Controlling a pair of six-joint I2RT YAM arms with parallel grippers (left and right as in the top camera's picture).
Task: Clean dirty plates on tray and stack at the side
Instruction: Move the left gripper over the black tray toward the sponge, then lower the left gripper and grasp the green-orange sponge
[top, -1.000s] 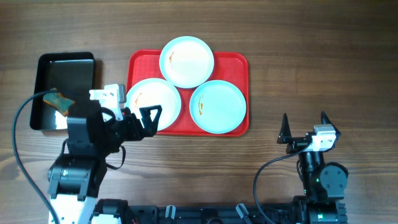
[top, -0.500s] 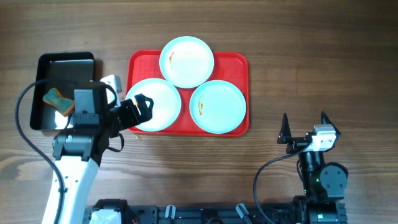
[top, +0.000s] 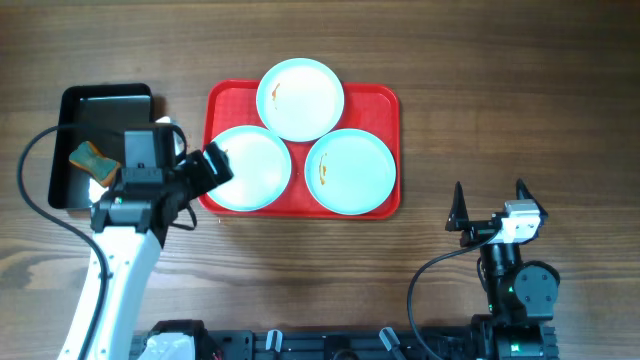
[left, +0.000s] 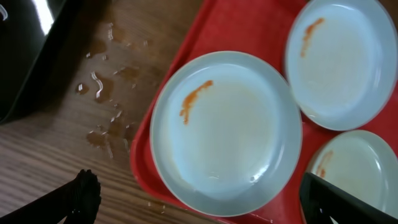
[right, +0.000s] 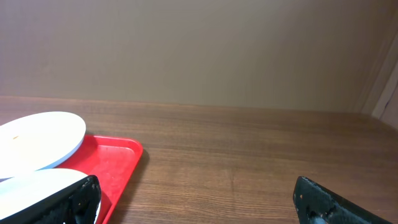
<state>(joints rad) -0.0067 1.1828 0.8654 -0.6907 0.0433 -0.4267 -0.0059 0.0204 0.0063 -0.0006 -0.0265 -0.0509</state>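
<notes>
Three pale mint-blue plates lie on the red tray (top: 385, 102): a far one (top: 300, 98), a left one (top: 255, 170) and a right one (top: 350, 171), each with a small orange smear. My left gripper (top: 212, 165) is open and empty, well above the left plate's left rim. In the left wrist view the left plate (left: 227, 130) fills the middle between the open fingers (left: 208, 208), on the tray (left: 144, 155). My right gripper (top: 490, 205) is open and empty, resting right of the tray. The right wrist view shows its open fingers (right: 205, 202) and the tray's corner (right: 118, 158).
A black rectangular tray (top: 120, 105) stands left of the red tray and holds a sponge (top: 93, 160). Water drops (left: 106, 106) lie on the wood between the two trays. Bare wooden table stretches right of the red tray (right: 249, 155).
My left arm has moved away from the front edge. Its gripper has swung left and now hangs over the left plate's rim. The right arm and the plates have not moved.
</notes>
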